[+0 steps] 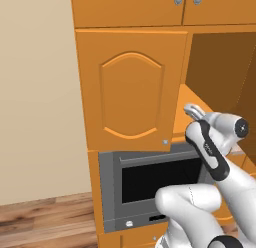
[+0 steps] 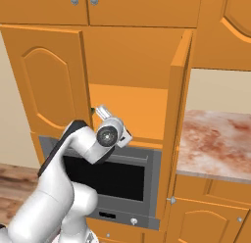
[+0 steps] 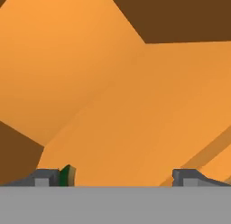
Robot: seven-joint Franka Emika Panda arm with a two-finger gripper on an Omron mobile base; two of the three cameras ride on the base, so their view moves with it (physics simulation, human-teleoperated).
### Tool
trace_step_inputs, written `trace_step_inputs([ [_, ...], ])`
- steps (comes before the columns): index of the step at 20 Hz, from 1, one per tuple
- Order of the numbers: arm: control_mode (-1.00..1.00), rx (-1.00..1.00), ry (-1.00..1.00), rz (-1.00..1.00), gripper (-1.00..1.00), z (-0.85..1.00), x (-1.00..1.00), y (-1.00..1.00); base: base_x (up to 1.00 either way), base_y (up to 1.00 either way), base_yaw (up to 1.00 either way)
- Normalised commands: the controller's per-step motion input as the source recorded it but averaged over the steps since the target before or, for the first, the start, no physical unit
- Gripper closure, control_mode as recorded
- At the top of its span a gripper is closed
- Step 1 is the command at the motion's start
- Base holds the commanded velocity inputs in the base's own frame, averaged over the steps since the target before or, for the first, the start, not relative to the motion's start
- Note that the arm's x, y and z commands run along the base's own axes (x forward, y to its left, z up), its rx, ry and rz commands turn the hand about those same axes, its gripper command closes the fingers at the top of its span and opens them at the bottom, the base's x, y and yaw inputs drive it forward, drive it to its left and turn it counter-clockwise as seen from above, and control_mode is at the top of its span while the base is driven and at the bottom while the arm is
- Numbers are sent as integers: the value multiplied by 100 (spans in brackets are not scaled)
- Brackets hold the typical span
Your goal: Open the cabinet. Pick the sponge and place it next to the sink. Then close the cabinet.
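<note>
Cabinet (image 2: 49,85): right door swung open, giving access to shelf (image 2: 132,109).
Sponge (image 3: 67,175): near shelf's front edge (partly hidden).
Pincer (image 3: 115,177): wide, empty, beside sponge for pickup.

The white arm (image 1: 210,202) rose from the near side, bent at the elbow, and reached far forward; its claw (image 3: 116,177) stood wide open, fingers apart.

Flat, even rendered light, sharp throughout, with darker shading inside the cabinet (image 2: 132,65).
</note>
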Motion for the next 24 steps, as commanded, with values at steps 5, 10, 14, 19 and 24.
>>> trace_step_inputs([
  [5, -100, 0, 8, 7, -100, 29, 6, 0, 0, 0, 0],
  [10, -100, 0, 14, 19, -100, 8, 4, -4, 0, 0, 0],
  [14, -100, 0, 13, 27, -100, 0, 1, -5, 0, 0, 0],
  [19, -100, 0, 7, 25, -100, 0, 10, 0, 0, 0, 0],
  [24, -100, 0, 5, 23, -100, 0, 4, 0, 0, 0, 0],
])
